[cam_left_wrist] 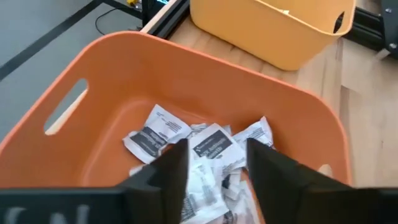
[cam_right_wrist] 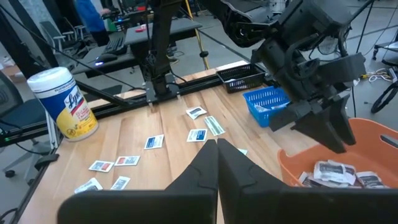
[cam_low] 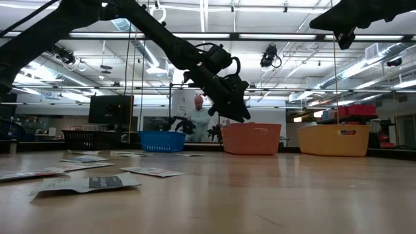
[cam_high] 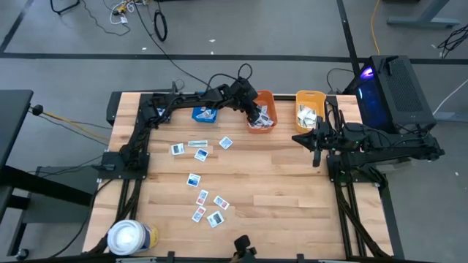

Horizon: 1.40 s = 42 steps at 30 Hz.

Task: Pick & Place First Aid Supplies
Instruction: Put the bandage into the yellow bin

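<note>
My left gripper [cam_high: 256, 115] hangs open over the orange bin [cam_high: 266, 97], fingers slanting down into it. A heap of white first aid packets [cam_left_wrist: 208, 146] lies on the bin's floor, and one of them shows in the gap below the fingertips [cam_left_wrist: 217, 152]. More packets lie flat on the wooden table, some near the blue bin [cam_high: 199, 150] and some toward the near edge [cam_high: 208, 204]. My right gripper [cam_high: 298, 137] waits shut at the table's right side, above the wood and clear of everything [cam_right_wrist: 217, 144].
A yellow bin [cam_high: 310, 98] with a few packets stands right of the orange one, a blue bin [cam_high: 205, 113] left of it. A white wipes canister [cam_high: 130, 237] stands at the near left corner. A person [cam_low: 198, 117] is behind the table.
</note>
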{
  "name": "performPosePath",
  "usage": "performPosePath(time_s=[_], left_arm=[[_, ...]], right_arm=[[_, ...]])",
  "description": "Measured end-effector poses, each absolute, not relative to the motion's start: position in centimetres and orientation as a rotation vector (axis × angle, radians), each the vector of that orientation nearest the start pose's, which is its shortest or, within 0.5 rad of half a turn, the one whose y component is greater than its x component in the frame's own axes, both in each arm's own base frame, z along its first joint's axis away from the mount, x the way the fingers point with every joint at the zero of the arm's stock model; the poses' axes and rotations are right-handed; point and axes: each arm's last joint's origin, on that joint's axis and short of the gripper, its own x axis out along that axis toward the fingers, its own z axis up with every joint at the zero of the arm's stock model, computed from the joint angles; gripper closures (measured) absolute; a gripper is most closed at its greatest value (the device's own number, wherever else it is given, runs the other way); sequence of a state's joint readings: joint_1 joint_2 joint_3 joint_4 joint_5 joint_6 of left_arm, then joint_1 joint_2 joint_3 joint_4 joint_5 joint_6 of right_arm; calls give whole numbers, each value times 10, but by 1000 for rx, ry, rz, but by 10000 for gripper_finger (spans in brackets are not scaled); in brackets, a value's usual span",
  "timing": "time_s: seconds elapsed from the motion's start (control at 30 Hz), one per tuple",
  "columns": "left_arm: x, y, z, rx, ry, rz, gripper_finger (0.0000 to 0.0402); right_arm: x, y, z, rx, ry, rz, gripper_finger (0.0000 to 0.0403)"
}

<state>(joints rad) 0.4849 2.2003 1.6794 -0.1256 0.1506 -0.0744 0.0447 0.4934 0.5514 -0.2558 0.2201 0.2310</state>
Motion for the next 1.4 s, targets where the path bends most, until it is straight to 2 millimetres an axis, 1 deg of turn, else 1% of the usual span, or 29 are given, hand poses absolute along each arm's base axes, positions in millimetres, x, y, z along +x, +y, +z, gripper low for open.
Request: performPosePath(time_s=[0.07, 0.13, 0.23, 0.37, 0.47, 0.53, 0.6, 0.67, 0.83, 0.93, 1.03, 1.17, 1.3, 1.4], left_arm=[[438, 226, 195, -293, 597, 349, 209], [436, 225, 206, -299, 571, 335, 187], [431, 220, 225, -310, 556, 293, 169], [416, 208, 254, -290, 593, 240, 164], [406, 193, 276, -245, 625, 204, 168], [400, 182, 288, -212, 644, 175, 172], [397, 173, 294, -173, 650, 142, 177], [392, 163, 291, -172, 666, 125, 184], [381, 141, 261, -242, 744, 105, 200], [372, 123, 250, -268, 775, 86, 208], [364, 105, 240, -281, 814, 59, 214], [351, 83, 235, -287, 840, 27, 220], [332, 64, 222, -274, 902, 10, 224], [314, 56, 213, -266, 934, 15, 225]], right_arm=[[123, -1, 284, 210, 175, -197, 403], [123, -1, 284, 221, 173, -199, 403], [123, -1, 283, 222, 176, -199, 403], [125, -1, 282, 221, 186, -200, 403], [128, -1, 281, 219, 199, -201, 403], [130, -1, 280, 218, 209, -203, 403], [132, 0, 279, 219, 221, -204, 403], [135, 0, 278, 219, 223, -205, 403], [141, 0, 277, 224, 224, -202, 403], [144, 0, 276, 226, 230, -203, 403], [148, 0, 274, 235, 247, -207, 403], [153, 1, 271, 245, 271, -189, 403], [159, 3, 269, 249, 283, -161, 403], [163, 3, 268, 249, 281, -160, 403]])
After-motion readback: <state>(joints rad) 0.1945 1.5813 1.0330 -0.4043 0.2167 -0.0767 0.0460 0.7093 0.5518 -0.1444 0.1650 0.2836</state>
